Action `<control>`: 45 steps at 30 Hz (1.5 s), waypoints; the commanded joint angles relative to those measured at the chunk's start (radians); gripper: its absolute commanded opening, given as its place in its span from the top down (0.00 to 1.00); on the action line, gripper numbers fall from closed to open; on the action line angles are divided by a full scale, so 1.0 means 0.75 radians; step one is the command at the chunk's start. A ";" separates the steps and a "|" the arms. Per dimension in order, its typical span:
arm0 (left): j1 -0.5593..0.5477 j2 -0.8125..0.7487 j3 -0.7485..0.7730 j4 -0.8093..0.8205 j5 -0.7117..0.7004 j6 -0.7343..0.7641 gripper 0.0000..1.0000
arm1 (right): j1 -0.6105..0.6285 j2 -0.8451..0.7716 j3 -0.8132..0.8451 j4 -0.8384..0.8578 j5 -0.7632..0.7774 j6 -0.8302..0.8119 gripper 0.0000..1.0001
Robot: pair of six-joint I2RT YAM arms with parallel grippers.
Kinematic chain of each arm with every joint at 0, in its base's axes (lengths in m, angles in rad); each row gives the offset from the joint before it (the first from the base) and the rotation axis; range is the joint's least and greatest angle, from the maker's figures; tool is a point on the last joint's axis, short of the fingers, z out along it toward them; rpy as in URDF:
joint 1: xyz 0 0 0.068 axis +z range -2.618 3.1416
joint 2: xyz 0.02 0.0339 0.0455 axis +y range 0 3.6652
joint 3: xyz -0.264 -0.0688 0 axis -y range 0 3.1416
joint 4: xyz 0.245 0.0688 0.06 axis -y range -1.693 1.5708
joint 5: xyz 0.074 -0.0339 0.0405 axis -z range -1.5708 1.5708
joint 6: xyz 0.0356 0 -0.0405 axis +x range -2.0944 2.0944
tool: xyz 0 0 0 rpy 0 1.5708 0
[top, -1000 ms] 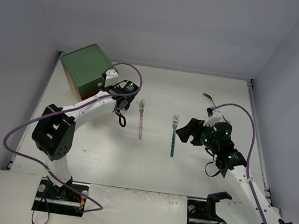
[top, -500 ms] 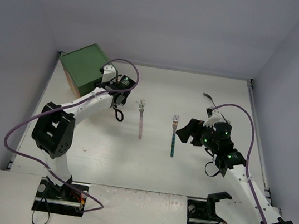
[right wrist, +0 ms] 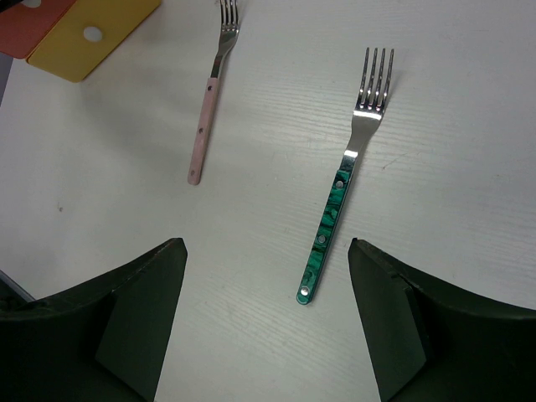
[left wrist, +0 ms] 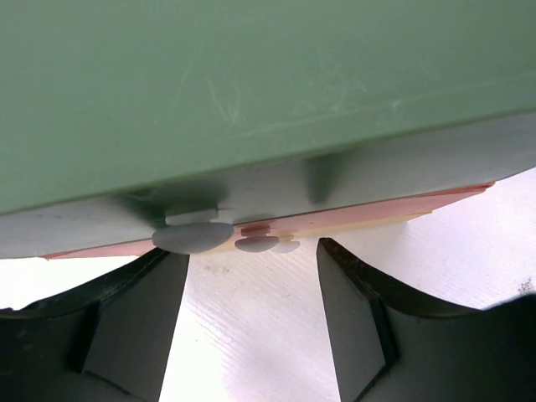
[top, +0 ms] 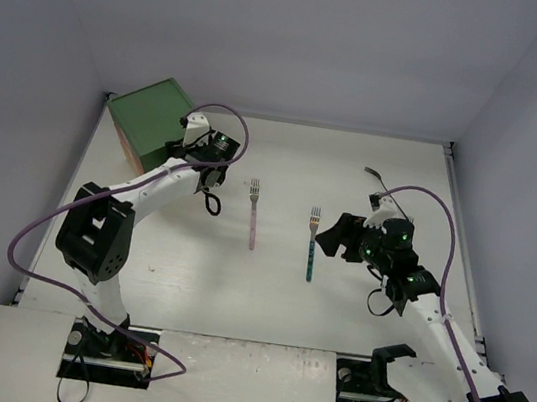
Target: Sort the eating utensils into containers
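Observation:
The chest of containers [top: 152, 120], green on top, stands at the back left. In the left wrist view its green top [left wrist: 251, 75] fills the upper frame, with three white knobs [left wrist: 194, 236] stacked just past the fingertips. My left gripper [top: 187, 151] [left wrist: 251, 293] is open at the chest's front, nothing between its fingers. A pink-handled fork [top: 253, 215] [right wrist: 208, 113] and a teal-handled fork [top: 311, 245] [right wrist: 339, 188] lie side by side mid-table. My right gripper [top: 340, 239] [right wrist: 266, 318] hovers open near the teal fork's handle end.
A dark slim utensil [top: 375, 177] lies at the back right. The yellow [right wrist: 92, 33] and orange-red [right wrist: 25, 21] drawer fronts show at the right wrist view's top left. White walls enclose the table on three sides.
My left gripper has moved back and left toward the chest's front, and its jaws have widened. The right arm and both forks have not moved.

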 commanded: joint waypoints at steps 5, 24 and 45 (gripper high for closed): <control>0.020 -0.058 -0.027 0.129 -0.021 0.056 0.33 | -0.011 0.020 -0.001 0.086 -0.036 -0.020 0.25; -0.052 -0.197 0.128 -0.167 -0.048 -0.117 0.43 | -0.020 0.000 -0.001 0.084 -0.061 -0.013 0.25; 0.019 -0.124 0.251 -0.307 -0.031 -0.192 0.54 | -0.022 -0.014 -0.015 0.088 -0.071 -0.019 0.25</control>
